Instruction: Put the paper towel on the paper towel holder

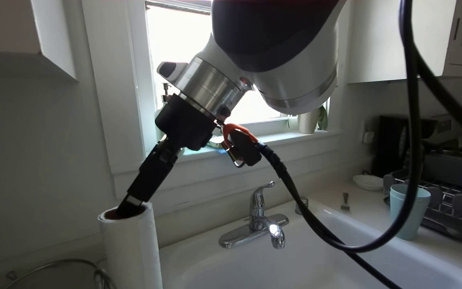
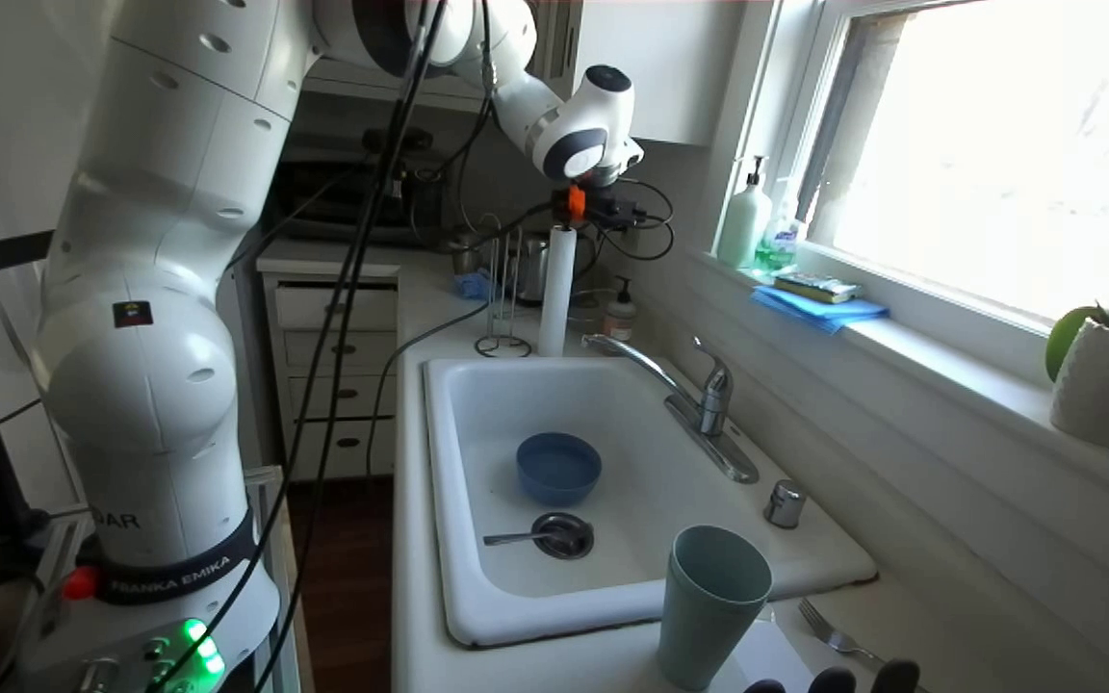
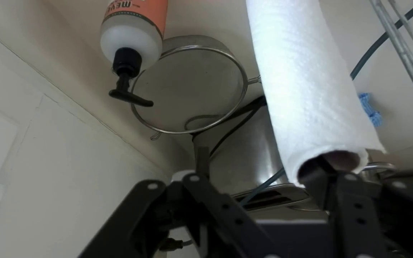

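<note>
1. We look along a kitchen sink (image 2: 444,500) as a white robot arm (image 2: 150,289) reaches to its far end, its gripper (image 3: 259,168) set at the open top of the paper towel roll (image 3: 307,86).
2. In the wrist view, we see the fingers (image 3: 203,163) spread wide: one inside the roll's brown tube (image 3: 342,160), the other outside and well apart from the paper.
3. The roll's near edge lies in the gap between them, with nothing pinched; whether the inner finger touches the tube's wall, we cannot tell.
4. In an exterior view, we find the gripper angled downward, a dark fingertip (image 1: 128,208) dipping into the tube; the second finger cannot be made out from there.
5. The roll stands close to upright on the counter (image 2: 410,481), just behind the sink's rim and directly below the gripper.
6. Near the roll but apart from it, we spot the wire paper towel holder (image 3: 406,59), its rods crossing a corner of the wrist view.
7. On the roll's opposite side sit a round metal sieve (image 3: 188,89) and an orange-labelled pump bottle (image 3: 131,39).
</note>
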Motion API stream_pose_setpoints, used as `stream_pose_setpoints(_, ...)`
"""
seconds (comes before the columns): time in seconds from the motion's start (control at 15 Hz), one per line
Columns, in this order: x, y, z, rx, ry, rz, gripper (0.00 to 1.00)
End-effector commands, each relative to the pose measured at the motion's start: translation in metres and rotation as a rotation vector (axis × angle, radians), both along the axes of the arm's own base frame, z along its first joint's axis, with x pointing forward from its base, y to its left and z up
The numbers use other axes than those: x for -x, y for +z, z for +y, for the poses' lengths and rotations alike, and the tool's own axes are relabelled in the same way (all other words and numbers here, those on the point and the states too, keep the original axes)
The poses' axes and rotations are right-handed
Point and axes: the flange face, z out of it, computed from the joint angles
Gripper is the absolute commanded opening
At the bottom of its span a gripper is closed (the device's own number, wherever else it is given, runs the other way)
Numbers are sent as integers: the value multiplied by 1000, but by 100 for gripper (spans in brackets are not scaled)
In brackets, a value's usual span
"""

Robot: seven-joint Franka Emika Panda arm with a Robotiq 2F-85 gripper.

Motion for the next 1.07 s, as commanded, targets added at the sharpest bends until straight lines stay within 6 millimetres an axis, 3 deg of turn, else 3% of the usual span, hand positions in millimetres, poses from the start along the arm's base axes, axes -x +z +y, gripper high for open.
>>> stream_pose_setpoints(0.0, -5, 2, 0, 6, 10, 14, 36)
stream_pose_setpoints(0.33, 0, 1, -9, 84, 7, 56, 2)
stream_pose_setpoints(0.67, 4, 11, -16, 107, 12, 82, 1)
stream_pose_setpoints(1.0, 25, 62, -34, 132, 20, 54, 1)
